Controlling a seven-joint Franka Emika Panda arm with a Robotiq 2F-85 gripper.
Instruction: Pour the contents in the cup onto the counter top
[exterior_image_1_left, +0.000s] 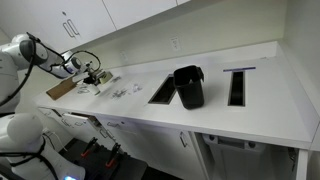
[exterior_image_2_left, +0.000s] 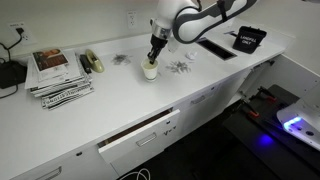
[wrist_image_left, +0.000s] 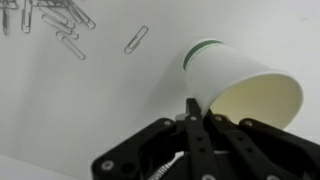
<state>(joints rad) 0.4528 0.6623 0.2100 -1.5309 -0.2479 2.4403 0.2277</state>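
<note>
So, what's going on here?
A robot arm's gripper holds a small paper cup by its rim, tilted over the white counter top. Paper clips lie scattered on it nearby, and what shows of the cup's inside looks empty, so the pour seems done.

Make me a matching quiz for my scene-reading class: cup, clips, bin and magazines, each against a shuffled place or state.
1 cup
2 clips
3 bin
4 magazines

A stacked
B loose on the counter
C between two slots
D held by the gripper

Pairs: 1-D, 2-B, 3-C, 4-A
</note>
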